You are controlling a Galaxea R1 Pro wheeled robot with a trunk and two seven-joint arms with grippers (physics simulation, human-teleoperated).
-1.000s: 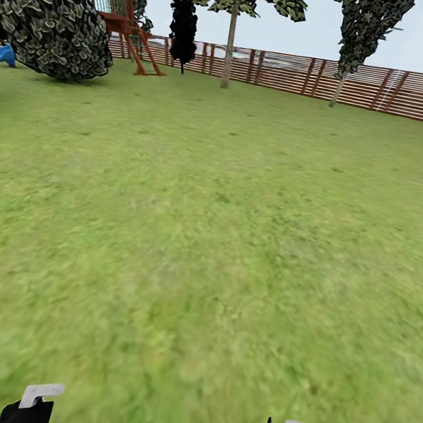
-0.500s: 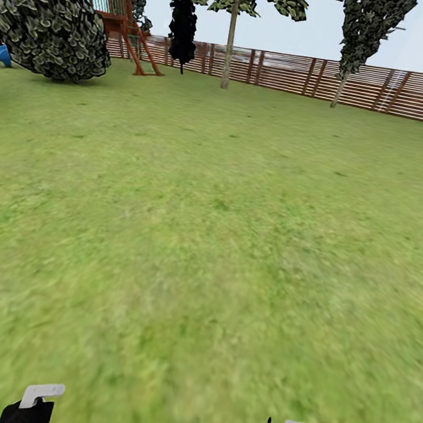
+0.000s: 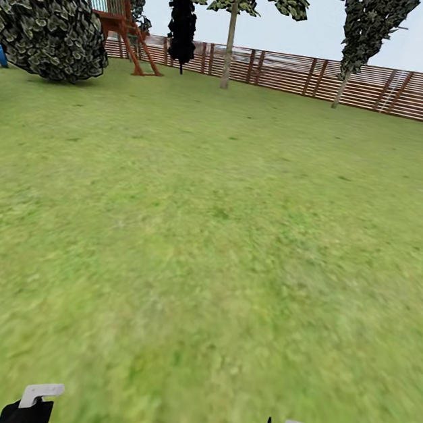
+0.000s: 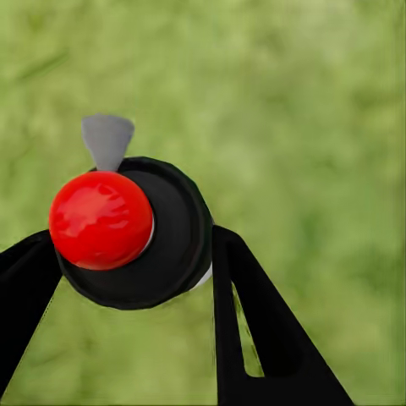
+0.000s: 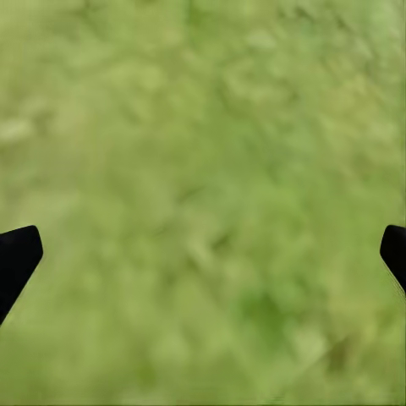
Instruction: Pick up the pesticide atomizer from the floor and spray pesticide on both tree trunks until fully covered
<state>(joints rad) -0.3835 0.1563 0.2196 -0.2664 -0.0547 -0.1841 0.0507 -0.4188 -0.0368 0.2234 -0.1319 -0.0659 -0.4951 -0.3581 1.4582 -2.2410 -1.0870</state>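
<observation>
Left wrist view: my left gripper (image 4: pixel 135 279) is closed around the pesticide atomizer (image 4: pixel 139 233) (red cap facing me). My right gripper (image 5: pixel 203 254) gapes, empty. The trees (image 3: pixel 231 30) stand far off by the fence (image 3: pixel 394 93); spraying from here would miss their trunks.
</observation>
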